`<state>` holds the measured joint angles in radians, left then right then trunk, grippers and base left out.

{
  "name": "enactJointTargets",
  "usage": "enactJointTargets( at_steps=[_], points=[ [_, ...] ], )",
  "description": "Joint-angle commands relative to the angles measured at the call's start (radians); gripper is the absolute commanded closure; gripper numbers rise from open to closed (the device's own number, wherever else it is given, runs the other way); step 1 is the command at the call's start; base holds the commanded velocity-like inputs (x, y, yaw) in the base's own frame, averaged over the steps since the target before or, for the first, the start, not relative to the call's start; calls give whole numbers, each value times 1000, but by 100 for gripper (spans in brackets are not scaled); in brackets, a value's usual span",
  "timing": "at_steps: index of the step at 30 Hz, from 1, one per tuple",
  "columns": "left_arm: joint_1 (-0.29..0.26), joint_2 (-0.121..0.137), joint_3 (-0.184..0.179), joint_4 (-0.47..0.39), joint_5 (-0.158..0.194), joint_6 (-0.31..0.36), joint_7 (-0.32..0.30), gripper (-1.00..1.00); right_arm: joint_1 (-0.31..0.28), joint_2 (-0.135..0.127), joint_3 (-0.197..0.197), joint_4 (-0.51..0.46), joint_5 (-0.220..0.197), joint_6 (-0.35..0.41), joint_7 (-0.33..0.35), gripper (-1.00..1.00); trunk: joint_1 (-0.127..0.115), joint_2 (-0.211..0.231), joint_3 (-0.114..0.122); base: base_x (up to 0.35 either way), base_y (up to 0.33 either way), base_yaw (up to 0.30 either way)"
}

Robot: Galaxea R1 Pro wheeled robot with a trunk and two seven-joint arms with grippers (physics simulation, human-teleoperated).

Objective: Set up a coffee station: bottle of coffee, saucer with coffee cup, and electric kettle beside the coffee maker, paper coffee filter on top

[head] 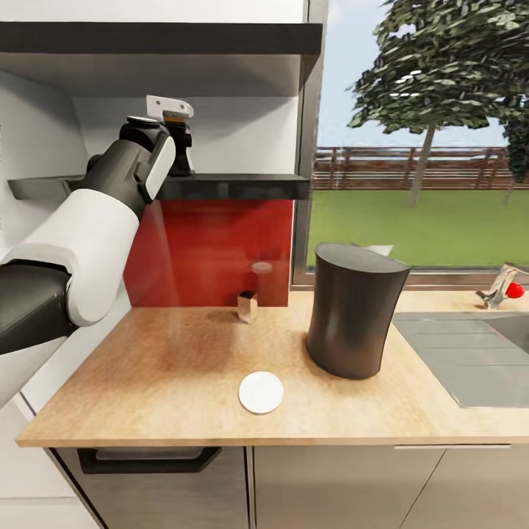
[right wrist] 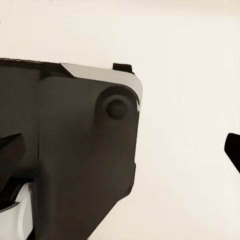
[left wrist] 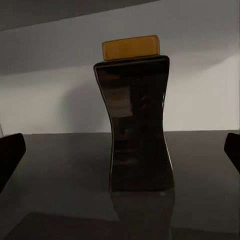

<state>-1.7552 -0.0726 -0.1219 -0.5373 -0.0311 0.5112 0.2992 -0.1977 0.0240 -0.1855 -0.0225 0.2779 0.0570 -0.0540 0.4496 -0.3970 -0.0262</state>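
Left gripper [left wrist: 120, 150] at the shelf [head: 235, 185], fingers wide open, holding nothing.
Coffee bottle [left wrist: 135, 120] upright on shelf, centred between my fingertips, untouched. Right fingers also apart, empty.

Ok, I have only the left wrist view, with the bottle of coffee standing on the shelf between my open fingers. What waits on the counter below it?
Observer: In the head view, the coffee maker stands on the countertop, below and to the right of the shelf and close to the sink.
Operator: Is there free place beside it for the bottle?
Observer: The wood on its left is mostly bare. A white round disc lies there, near the front edge.
Operator: Anything else there?
Observer: A small object stands at the red backsplash. It is too small to name.
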Motion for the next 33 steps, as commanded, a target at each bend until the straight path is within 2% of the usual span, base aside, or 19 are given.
enactJointTargets(
  at_steps=[1,7,14,33],
  points=[
    [-1,0,-4,-1,-4,7,3,-100,0,1,-8,-2,11,6,-2,-100,0,-3,-2,33,10,0],
    [-1,2,-5,0,-4,7,3,-100,0,1,-8,-2,11,6,-3,-100,0,-3,-2,11,3,0],
    [-1,2,-5,0,-4,7,3,-100,0,1,-8,-2,11,6,-3,-100,0,-3,-2,223,0,0],
    [-1,6,2,4,-4,8,6,-100,0,1,-8,-2,10,6,-3,-100,0,-3,-2,83,0,0]
  ],
)
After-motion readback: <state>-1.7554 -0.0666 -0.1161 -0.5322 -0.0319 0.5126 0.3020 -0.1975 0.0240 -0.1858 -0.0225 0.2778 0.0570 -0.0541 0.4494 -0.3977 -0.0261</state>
